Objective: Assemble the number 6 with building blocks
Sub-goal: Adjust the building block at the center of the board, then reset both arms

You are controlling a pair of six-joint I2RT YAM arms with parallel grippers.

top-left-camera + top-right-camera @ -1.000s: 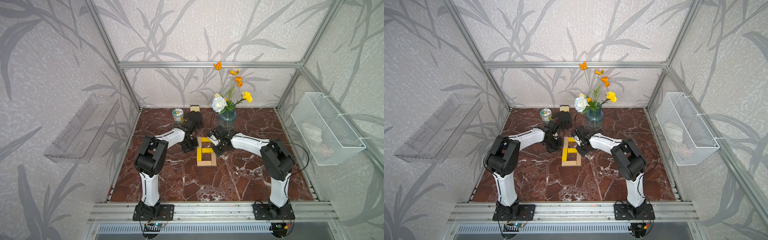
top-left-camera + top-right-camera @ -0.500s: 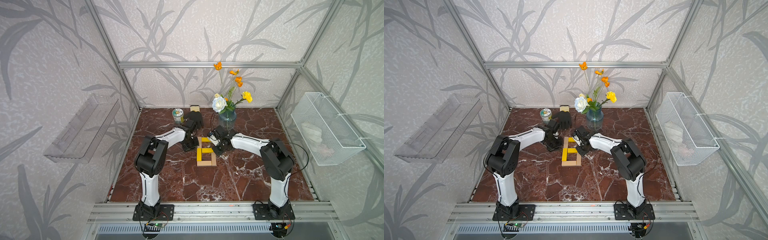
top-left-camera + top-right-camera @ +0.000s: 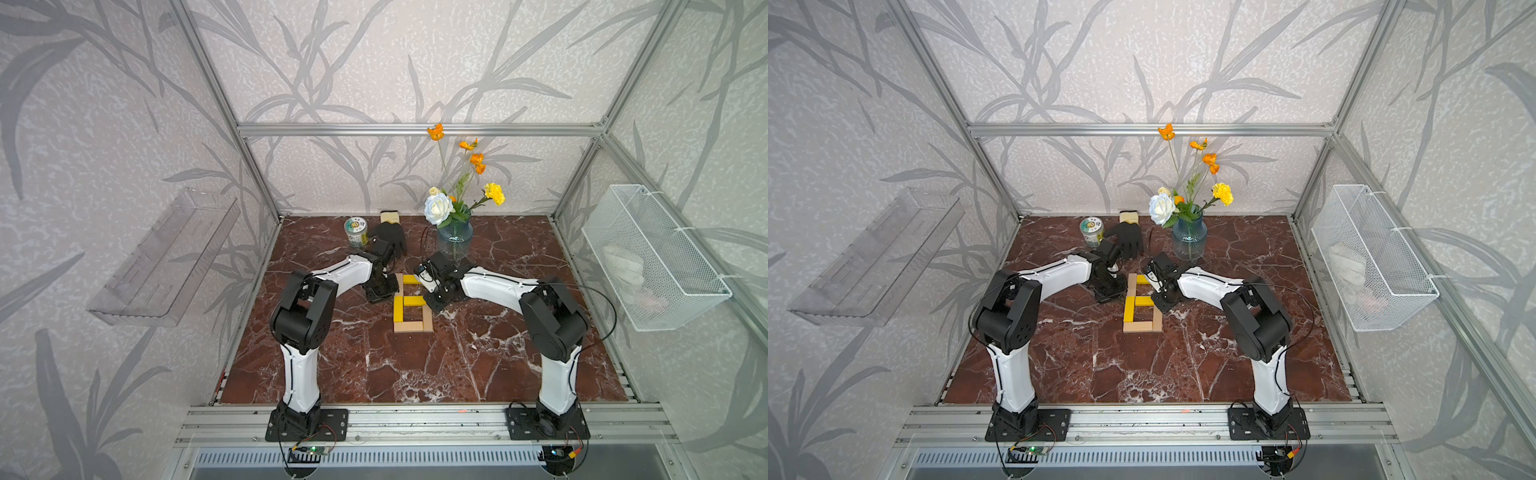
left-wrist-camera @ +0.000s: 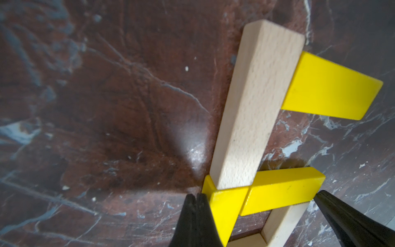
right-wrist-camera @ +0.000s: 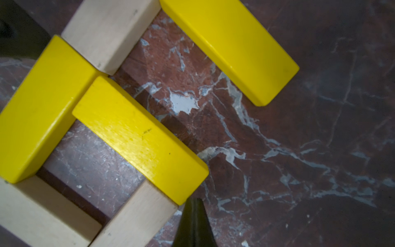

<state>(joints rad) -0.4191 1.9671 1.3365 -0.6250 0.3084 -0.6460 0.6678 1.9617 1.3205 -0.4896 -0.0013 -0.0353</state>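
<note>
The building blocks lie flat as the number 6 [image 3: 410, 303] mid-table in both top views [image 3: 1142, 305]. Its top bar [image 5: 230, 47], middle bar [image 5: 139, 136] and lower left bar [image 5: 42, 111] are yellow. The upper left bar [image 4: 256, 107], bottom bar and lower right bar [image 5: 136, 216] are tan. My left gripper [image 4: 195, 197] is shut and empty, its tip against the digit's left side where tan meets yellow [image 4: 224, 209]. My right gripper [image 5: 193, 202] is shut and empty, its tip at the right end of the middle yellow bar.
A blue glass vase [image 3: 454, 239] of flowers, a small tin [image 3: 356, 232] and a black glove [image 3: 390, 237] stand behind the arms. A wire basket [image 3: 652, 257] hangs on the right wall and a clear shelf [image 3: 166, 257] on the left wall.
</note>
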